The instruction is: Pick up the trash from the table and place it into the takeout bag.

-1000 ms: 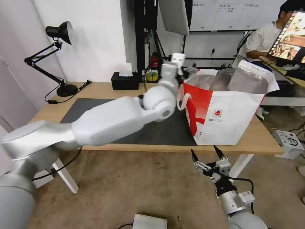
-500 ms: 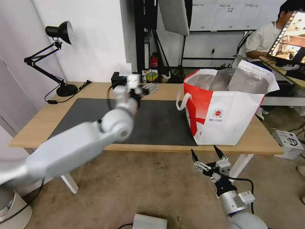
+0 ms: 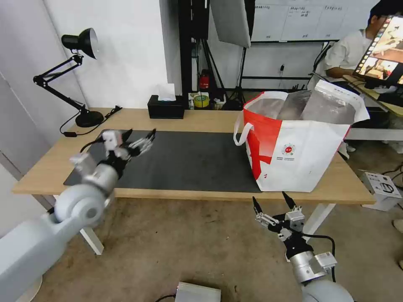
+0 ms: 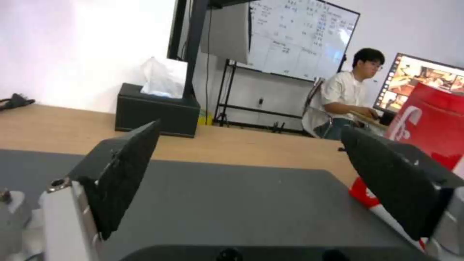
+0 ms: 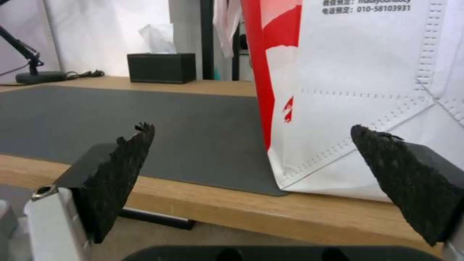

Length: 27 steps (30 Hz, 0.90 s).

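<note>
The takeout bag (image 3: 302, 151) stands upright and open on the right end of the table (image 3: 201, 115), its foil lining showing. My left gripper (image 3: 139, 135) hovers open and empty over the left part of the dark mat (image 3: 189, 159), well away from the bag. The left wrist view looks along the mat between the spread fingers of that gripper (image 4: 261, 156), with the bag's red side (image 4: 435, 119) beyond. My right gripper (image 3: 272, 200) is held open just in front of the table's front edge, near the bag's base (image 5: 362, 90). The trash is out of view.
A black tissue box (image 3: 166, 108) sits at the table's back edge, and a black desk lamp (image 3: 79, 75) stands at the back left corner. A person sits at a monitor behind the bag. A grey box (image 3: 197, 292) lies on the floor in front.
My left arm has swung away from the bag's mouth, leftward and down, to the left part of the mat. The right arm has not moved.
</note>
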{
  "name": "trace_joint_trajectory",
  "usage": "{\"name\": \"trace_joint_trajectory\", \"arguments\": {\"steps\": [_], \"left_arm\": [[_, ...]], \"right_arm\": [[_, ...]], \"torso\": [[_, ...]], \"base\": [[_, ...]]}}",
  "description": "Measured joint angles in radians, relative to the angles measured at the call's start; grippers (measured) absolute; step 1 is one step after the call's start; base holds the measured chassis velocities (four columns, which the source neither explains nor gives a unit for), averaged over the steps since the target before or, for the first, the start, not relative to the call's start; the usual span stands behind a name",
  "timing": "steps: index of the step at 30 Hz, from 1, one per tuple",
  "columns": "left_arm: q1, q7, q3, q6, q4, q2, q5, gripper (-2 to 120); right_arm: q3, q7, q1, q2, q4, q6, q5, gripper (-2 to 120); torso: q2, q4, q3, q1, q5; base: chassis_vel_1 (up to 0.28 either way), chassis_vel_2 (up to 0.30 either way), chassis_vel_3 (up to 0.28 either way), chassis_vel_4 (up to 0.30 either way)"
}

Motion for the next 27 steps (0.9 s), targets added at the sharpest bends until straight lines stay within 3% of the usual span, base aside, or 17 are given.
{"name": "trace_joint_trajectory", "arguments": {"steps": [3,12,27], "left_arm": [[0.114,0.061,-0.118,-0.001,-0.007,-0.040,0.035,100],[0.297,0.135,-0.278,-0.020,-0.015,-0.180,0.119,100],[0.541,0.233,-0.441,-0.118,-0.002,-0.362,0.294,100]], "right_arm": [[0.000,0.000,0.000,0.000,0.000,0.000,0.000,100],[0.000,0.000,0.000,0.000,0.000,0.000,0.000,100],[0.000,0.000,0.000,0.000,0.000,0.000,0.000,100]], "torso": [[0.000,-0.0002,0.000,0.000,0.0001],[0.000,0.0000,0.000,0.000,0.0003],[0.000,-0.0001,0.000,0.000,0.0003]], "base": [[0.000,0.000,0.000,0.000],[0.000,0.000,0.000,0.000],[0.000,0.000,0.000,0.000]]}}
